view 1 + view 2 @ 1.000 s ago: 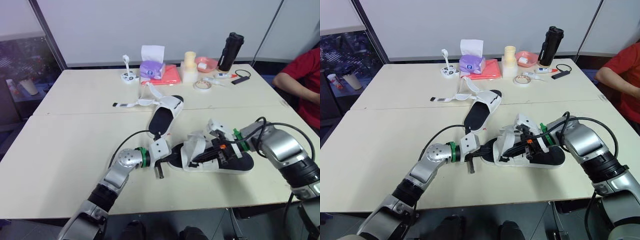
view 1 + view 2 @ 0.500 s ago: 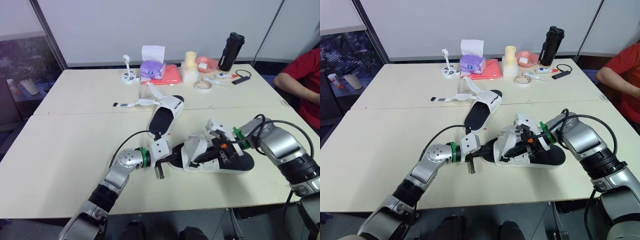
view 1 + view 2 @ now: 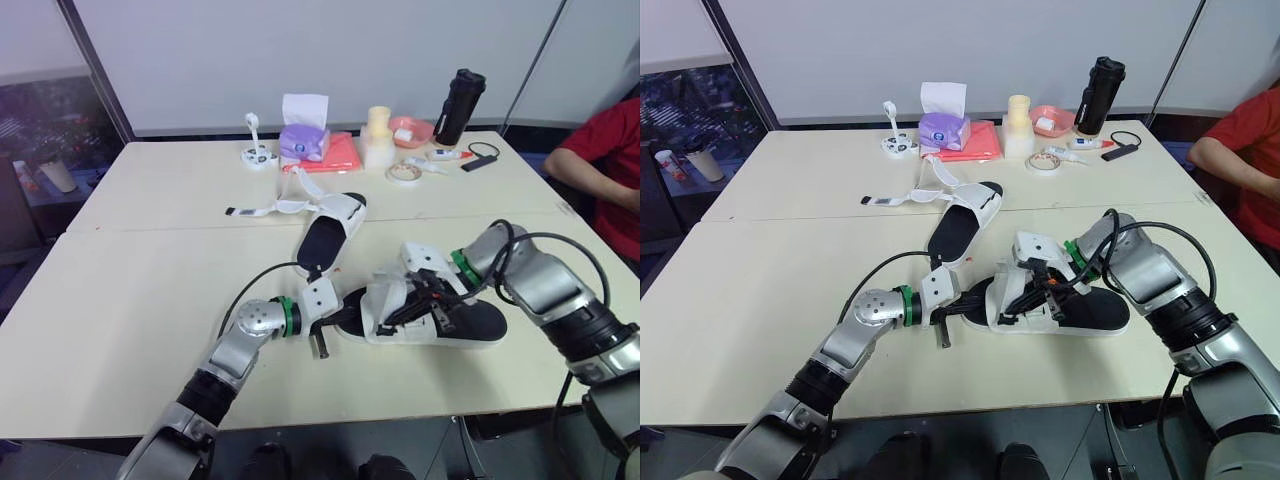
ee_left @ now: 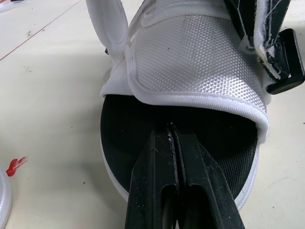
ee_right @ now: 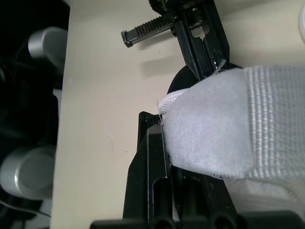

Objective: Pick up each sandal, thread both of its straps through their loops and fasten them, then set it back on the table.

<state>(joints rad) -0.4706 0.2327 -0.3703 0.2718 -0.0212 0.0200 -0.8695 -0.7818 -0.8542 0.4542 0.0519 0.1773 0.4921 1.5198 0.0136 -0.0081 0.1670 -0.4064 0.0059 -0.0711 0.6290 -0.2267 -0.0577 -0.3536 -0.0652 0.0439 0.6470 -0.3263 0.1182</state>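
On the desk (image 3: 130, 290) the near sandal (image 3: 480, 325) lay flat by the front edge, right of middle, and the far sandal (image 3: 325, 240) lay nearer the centre with its straps loose, so the step in hand looked to be threading the near one's strap. The left tool (image 4: 174, 131), pinched shut, pressed its tips on the sole's toe end. The right tool (image 3: 400, 312) was clamped on the white strap (image 5: 214, 119), which probably needed feeding through its loop next.

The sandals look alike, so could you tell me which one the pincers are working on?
The near sandal: the left pincer rests at its toe and the right pincer grips its strap. The far sandal lies apart, straps loose.
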